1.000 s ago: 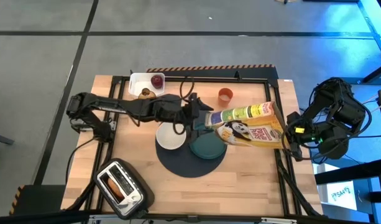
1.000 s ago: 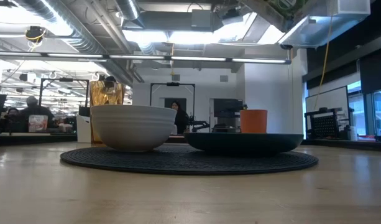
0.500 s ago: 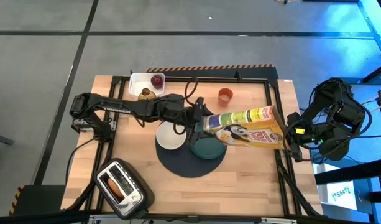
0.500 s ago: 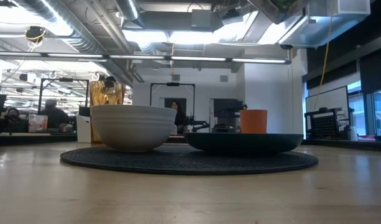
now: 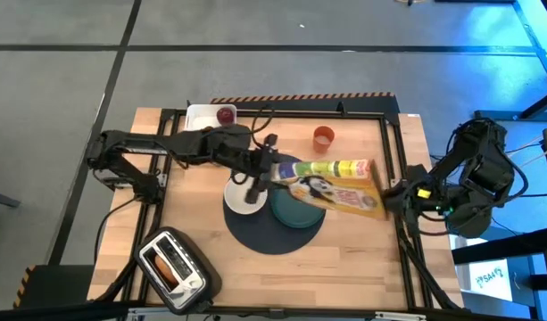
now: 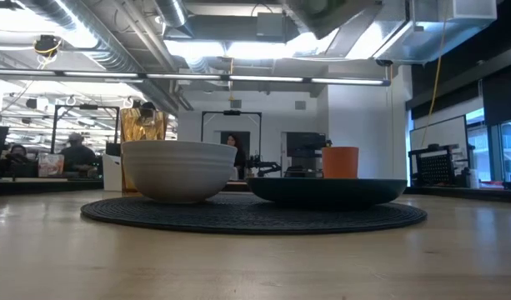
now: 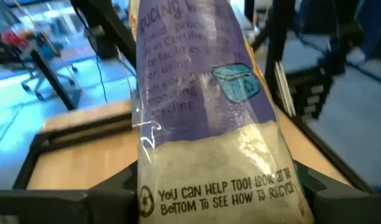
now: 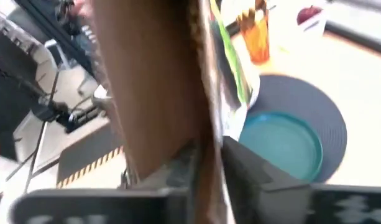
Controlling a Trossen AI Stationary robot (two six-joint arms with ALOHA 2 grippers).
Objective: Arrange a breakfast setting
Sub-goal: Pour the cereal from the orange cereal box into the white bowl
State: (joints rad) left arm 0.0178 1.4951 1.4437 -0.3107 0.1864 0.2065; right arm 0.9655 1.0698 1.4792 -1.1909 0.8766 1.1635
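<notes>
Since 1 second ago the cereal bag (image 5: 331,185) has swung left and tilted, its left end now over the teal plate's edge at frame centre. Both claws clamp it: the left gripper (image 5: 275,169) at its bottom, the right gripper (image 5: 391,192) at its top, centre right. On the round dark-grey mat (image 5: 277,227) the bowl and teal plate (image 5: 295,210) sit side by side. 1 small orange cup (image 5: 323,136) stands above them.

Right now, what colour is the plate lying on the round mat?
The plate is teal, beside the white bowl on the dark-grey mat. The right wrist view shows it best.
</notes>
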